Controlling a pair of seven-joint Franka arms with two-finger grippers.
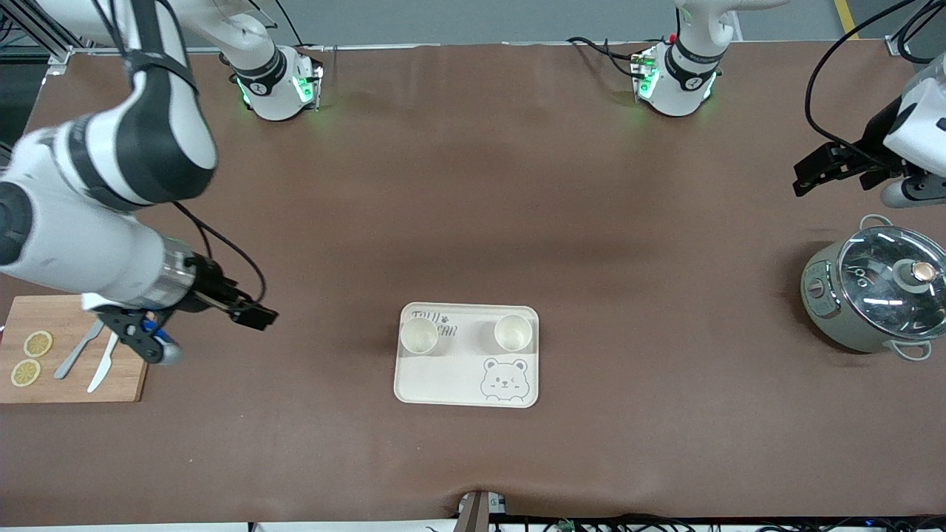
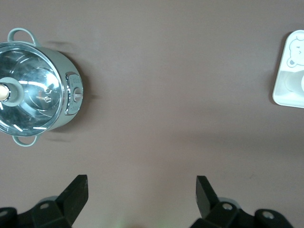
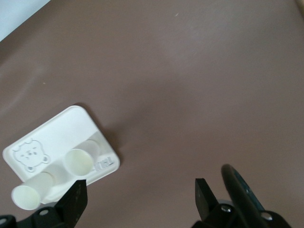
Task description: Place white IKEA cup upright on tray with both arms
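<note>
Two white cups stand upright side by side on the cream tray [image 1: 443, 377], one [image 1: 419, 335] toward the right arm's end and one [image 1: 514, 332] toward the left arm's end. My right gripper [image 1: 251, 315] hangs open and empty over the bare table between the cutting board and the tray. The right wrist view shows its open gripper [image 3: 141, 187], the tray [image 3: 61, 128] and both cups [image 3: 78, 161] [image 3: 26, 197]. My left gripper [image 1: 809, 177] is open and empty, over the table at the left arm's end. The left wrist view shows the open gripper [image 2: 142, 183] and one end of the tray [image 2: 290, 71].
A grey pot with a glass lid [image 1: 879, 292] [image 2: 33, 88] stands at the left arm's end of the table. A wooden cutting board [image 1: 66, 355] with two lemon slices, and two knives lies at the right arm's end, beside the right wrist.
</note>
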